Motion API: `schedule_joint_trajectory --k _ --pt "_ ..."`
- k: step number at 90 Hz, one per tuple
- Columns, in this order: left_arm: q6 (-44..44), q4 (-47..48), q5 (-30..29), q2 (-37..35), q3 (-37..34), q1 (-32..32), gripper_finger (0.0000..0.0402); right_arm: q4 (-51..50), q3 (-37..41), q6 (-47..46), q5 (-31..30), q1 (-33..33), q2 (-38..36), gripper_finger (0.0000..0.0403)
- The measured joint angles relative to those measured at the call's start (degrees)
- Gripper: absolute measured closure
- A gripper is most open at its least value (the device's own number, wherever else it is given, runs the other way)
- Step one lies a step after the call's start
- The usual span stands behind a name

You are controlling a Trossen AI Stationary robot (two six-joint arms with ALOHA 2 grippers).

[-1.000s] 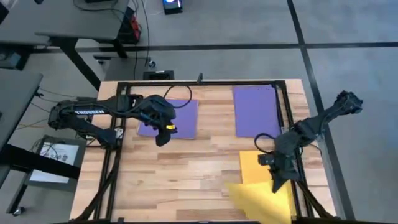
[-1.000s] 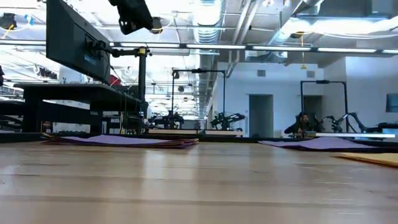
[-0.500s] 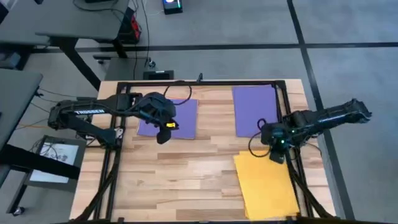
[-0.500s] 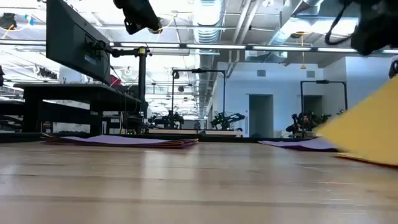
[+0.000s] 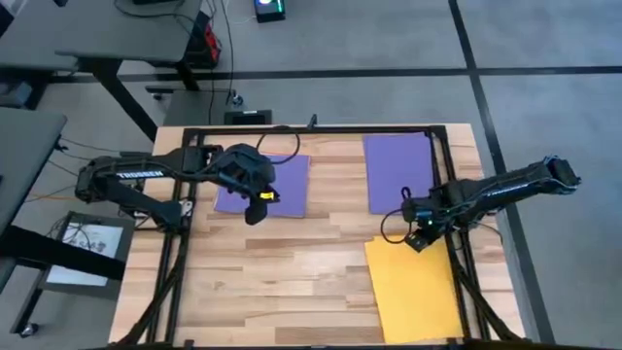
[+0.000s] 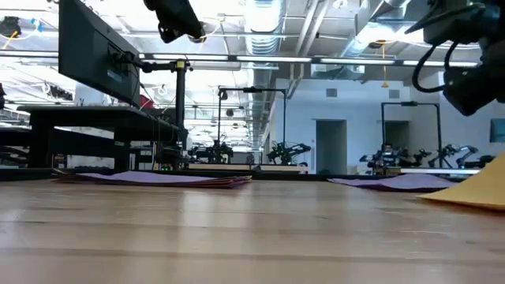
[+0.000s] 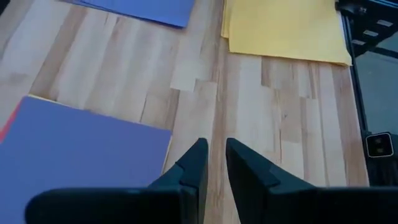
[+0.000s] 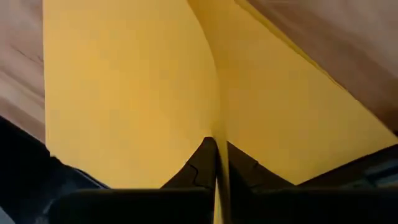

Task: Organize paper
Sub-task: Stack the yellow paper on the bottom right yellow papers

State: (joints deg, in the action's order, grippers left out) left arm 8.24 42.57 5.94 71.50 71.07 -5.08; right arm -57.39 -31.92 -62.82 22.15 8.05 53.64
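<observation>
Right wrist view shows my right end effector (image 8: pixel 216 163) pinching the yellow sheet (image 5: pixel 413 287) at its far edge on the counter (image 5: pixel 292 262), so I would lower it flat before releasing.

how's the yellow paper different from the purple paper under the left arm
The yellow paper is pinched at its far edge by the right gripper, that edge lifted; the purple paper lies flat, ungripped, with the left gripper above it. Yellow sits near-right, purple far-left. Both are plain rectangular sheets.
</observation>
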Motion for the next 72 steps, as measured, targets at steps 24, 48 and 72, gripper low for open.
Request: schedule_joint_trajectory --k 24,48,72 --pt "-1.49 0.13 -1.19 0.63 0.02 0.00 0.0359 0.07 0.00 -1.69 1.19 0.01 0.01 0.0399" --pt "-0.89 0.17 -1.15 3.76 0.02 0.00 0.0359 -3.04 -2.25 -0.89 5.14 -0.72 -0.03 0.0316" --pt "-4.10 0.10 -1.21 5.56 0.02 0.00 0.0359 -9.75 -11.16 6.06 6.48 -2.67 -1.26 0.0274"
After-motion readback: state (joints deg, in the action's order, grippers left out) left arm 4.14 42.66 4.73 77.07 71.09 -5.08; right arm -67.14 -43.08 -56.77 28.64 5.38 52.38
